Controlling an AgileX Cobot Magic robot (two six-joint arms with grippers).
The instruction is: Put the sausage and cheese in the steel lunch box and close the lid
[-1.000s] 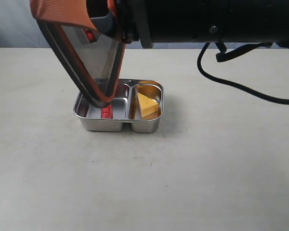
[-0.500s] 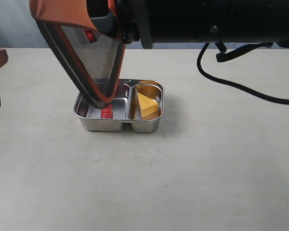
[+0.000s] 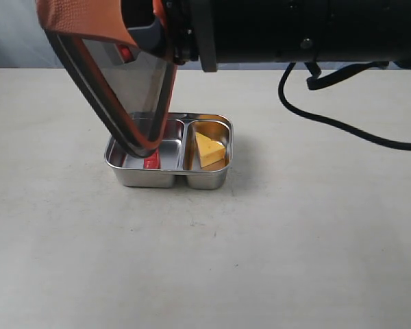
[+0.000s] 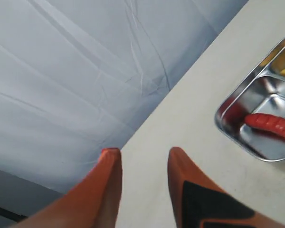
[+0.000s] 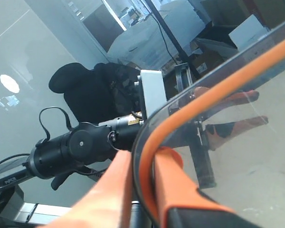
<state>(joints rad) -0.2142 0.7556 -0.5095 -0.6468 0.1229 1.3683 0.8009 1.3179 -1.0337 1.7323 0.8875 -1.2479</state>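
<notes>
1. Exterior view: the lid (image 3: 127, 82) hangs steeply tilted, its low corner over the larger compartment of the steel lunch box (image 3: 147, 177) on the table (image 3: 294, 226). I cannot tell whether it touches. The cheese (image 3: 209, 149) sits in the smaller compartment, and the sausage (image 3: 151, 162) shows only as a red scrap behind the lid.
2. Left wrist view: the left end effector (image 4: 143, 152) is empty, its fingers apart, well off to the side of the box. The sausage lies in the larger compartment. The frame cuts off the cheese.
3. Right wrist view: the right end effector (image 5: 143, 161) pinches the lid's orange-sealed rim. The lid looks stiff, light and slick, so an edge pinch may let it pivot. The box is hidden.
</notes>
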